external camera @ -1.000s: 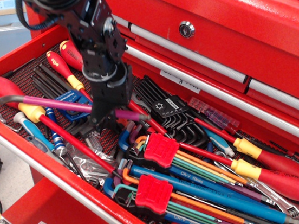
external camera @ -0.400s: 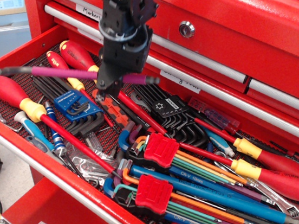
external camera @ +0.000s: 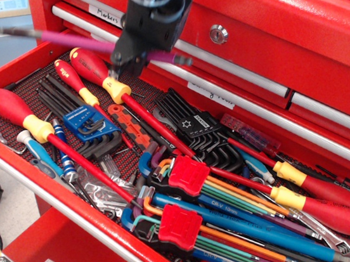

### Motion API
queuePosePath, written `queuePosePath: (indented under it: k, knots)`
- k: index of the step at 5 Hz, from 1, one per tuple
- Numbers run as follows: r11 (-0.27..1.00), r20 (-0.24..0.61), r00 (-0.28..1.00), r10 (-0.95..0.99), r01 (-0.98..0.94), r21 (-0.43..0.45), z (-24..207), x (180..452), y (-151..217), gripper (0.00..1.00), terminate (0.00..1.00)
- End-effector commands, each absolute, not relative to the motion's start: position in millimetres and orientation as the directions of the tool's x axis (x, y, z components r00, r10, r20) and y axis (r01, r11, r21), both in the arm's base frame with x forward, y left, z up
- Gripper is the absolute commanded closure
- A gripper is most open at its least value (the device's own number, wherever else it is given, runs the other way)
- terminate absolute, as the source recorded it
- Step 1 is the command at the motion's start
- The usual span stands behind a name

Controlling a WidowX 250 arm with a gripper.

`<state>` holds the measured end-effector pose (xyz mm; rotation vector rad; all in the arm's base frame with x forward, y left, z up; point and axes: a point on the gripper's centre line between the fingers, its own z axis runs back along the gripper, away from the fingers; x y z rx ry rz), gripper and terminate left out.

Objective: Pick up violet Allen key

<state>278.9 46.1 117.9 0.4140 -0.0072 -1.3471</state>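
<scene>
The violet Allen key is hanging level in the air above the open red tool drawer, its dark grey end pointing left. The gripper is pinching its shaft right of the middle. Being stiff, slim steel, it is likely tending to tip and slip; a mid-shaft hold balances better.

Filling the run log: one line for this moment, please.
tool: shut on violet Allen key | key: level, clear above drawer

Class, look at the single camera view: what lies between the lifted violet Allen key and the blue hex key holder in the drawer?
Below the violet Allen key, held in the tool, two red-handled screwdrivers lie above the blue holder.
</scene>
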Motion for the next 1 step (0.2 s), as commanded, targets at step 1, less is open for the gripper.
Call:
queuePosePath:
  k: [1]
  knots:
    - [0.029,-0.291,0.153,-0.945,0.921,0.388,183.4,297.2,28.4,1.00,1.00]
